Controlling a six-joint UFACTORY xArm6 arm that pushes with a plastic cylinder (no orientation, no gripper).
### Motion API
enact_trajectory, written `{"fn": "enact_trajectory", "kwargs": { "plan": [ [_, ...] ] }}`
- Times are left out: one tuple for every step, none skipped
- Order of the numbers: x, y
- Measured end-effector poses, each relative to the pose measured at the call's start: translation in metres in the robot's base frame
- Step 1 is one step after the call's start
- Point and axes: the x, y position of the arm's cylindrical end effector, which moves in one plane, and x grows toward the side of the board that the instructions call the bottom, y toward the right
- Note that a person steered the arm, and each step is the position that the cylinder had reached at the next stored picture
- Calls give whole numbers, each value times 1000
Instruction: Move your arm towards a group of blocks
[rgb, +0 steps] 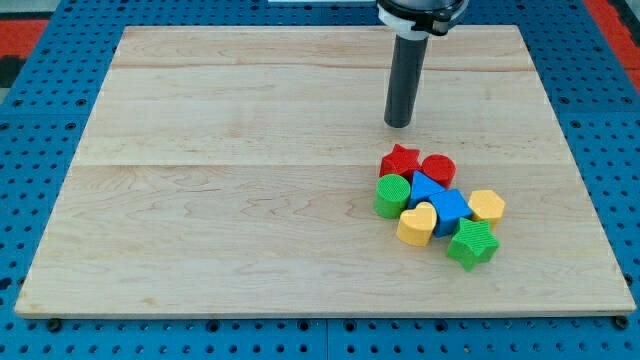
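Blocks sit bunched together on the view's right half of the wooden board (250, 200), below and slightly right of my tip (399, 125). My tip is the blunt lower end of a straight dark rod (405, 80) that comes down from a black-and-white mount at the view's top; it has no jaws to open or close, holds nothing, and touches no block, with a strip of bare wood between it and the cluster. Nearest to my tip is the red star-shaped block (400, 160), at the cluster's top left, with the red cylinder (438, 169) just beside it on the view's right. Below the red star stands the green cylinder (392, 195), forming the cluster's left edge. In the middle lie two blue blocks pressed close together: a blue triangular block (424, 187) and, to its lower right, a blue cube-like block (451, 208); their exact outlines are hard to separate. The yellow heart-shaped block (417, 223) touches the blue ones from below, beside the green cylinder. On the cluster's right edge sits a yellow block (487, 206) of rounded, many-sided form, and at the bottom right the green star-shaped block (472, 243) lies closest to the view's bottom. All eight blocks rest on the board, none stacked, and there is no tray or bin in view. The board lies on a blue perforated surface (60, 60).
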Motion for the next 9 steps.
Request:
{"fn": "enact_trajectory", "kwargs": {
  "plan": [
    [0,2],
    [0,2],
    [-23,10],
    [-51,23],
    [-53,61],
    [-32,124],
    [21,161],
    [80,210],
    [145,200]
  ]
}}
